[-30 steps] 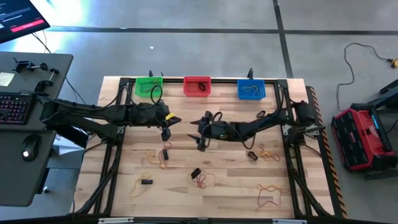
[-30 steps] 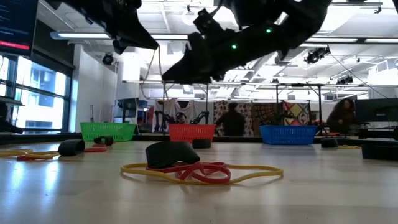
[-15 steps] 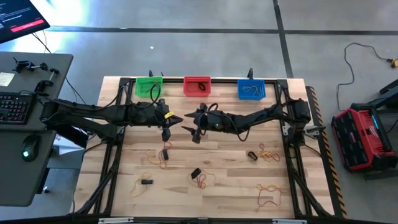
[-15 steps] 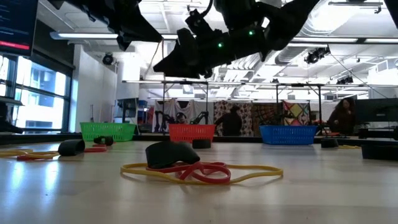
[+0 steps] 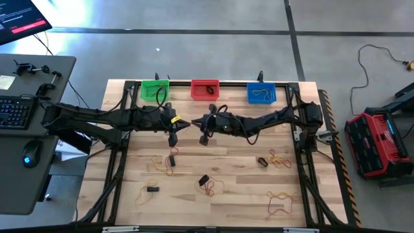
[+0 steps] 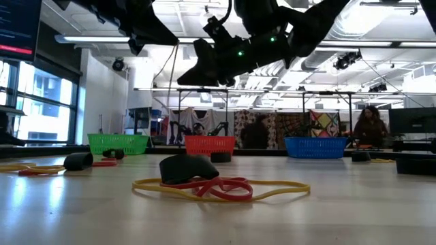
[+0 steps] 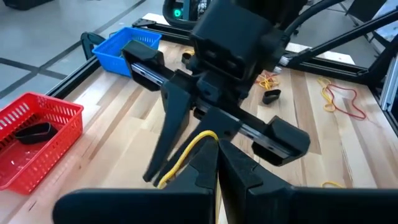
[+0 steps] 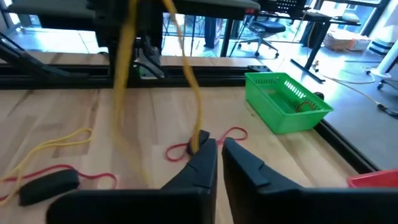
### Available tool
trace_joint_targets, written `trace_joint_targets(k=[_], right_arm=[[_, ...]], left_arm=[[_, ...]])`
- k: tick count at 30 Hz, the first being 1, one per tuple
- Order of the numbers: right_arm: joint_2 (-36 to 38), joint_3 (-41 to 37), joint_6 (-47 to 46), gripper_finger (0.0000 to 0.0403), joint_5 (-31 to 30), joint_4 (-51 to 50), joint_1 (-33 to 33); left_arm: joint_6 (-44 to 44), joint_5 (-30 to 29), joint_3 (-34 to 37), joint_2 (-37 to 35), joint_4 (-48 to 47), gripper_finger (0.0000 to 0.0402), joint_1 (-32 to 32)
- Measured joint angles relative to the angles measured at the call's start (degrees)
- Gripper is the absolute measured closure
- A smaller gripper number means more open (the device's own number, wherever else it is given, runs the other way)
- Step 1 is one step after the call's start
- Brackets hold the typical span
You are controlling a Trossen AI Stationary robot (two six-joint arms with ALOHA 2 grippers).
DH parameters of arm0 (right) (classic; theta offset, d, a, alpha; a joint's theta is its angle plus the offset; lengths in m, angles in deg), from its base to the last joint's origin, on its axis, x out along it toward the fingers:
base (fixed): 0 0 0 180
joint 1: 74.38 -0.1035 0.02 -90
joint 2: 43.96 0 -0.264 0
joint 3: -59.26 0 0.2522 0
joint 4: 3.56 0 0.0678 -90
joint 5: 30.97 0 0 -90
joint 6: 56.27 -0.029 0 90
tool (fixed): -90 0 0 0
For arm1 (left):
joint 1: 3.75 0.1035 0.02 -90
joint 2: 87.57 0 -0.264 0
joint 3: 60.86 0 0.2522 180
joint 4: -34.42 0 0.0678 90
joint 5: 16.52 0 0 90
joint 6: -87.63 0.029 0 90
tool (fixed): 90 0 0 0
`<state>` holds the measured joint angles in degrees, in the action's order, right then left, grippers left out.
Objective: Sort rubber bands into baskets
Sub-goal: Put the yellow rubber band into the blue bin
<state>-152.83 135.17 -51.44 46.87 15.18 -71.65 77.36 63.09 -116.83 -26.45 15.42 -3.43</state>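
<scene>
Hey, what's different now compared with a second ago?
The right claw has moved up the table toward the left claw and closed beside the yellow rubber band that the left claw holds up. The left claw stayed shut where it was; the baskets and the loose bands on the table have not moved.

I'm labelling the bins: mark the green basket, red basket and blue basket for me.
green basket (image 5: 154,89): high view, its floor.
red basket (image 5: 204,83): high view, its far rim.
blue basket (image 5: 261,101): high view, its near rim.
</scene>
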Motion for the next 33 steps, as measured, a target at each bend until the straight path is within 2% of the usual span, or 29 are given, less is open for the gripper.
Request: trace_joint_targets(k=[4, 8, 12, 17, 22, 25, 29, 33], right_arm=[[0.0, 0.0, 0.1, 0.0374, 1.3, 0.2, -0.1], [0.3, 0.0, -2.0, 0.0363, -1.5, -2.2, -0.8], [0.8, 0.0, -2.4, 0.0324, -4.1, -5.3, -1.7], [0.8, 0.0, -4.1, 0.0267, -4.3, -5.6, -2.0], [0.8, 0.0, -4.9, 0.0236, -4.2, -3.6, -1.9], [0.8, 0.0, -4.9, 0.0234, -2.9, -1.6, -1.5], [0.9, 0.0, -5.0, 0.0242, 1.7, 1.3, -0.3], [0.9, 0.0, -4.9, 0.0299, 2.9, 1.4, 0.4]], left_arm=[[1.1, 0.0, 0.0, 0.0, 0.0, 0.0401, 0.0], [2.0, -0.2, 0.0, 0.0, 0.0, 0.0401, 0.0], [2.2, -0.3, 0.0, 0.0, -0.1, 0.0401, 0.0], [2.5, -0.4, 0.0, 0.0, -0.1, 0.0401, 0.0], [2.5, -0.4, 0.0, 0.0, -0.1, 0.0401, 0.0], [2.5, -0.4, 0.0, 0.0, 0.0, 0.0401, 0.0], [2.5, -0.4, 0.0, 0.0, 0.7, 0.0401, 0.0], [2.5, -0.2, 0.0, 0.0, 1.5, 0.0401, 0.0]])
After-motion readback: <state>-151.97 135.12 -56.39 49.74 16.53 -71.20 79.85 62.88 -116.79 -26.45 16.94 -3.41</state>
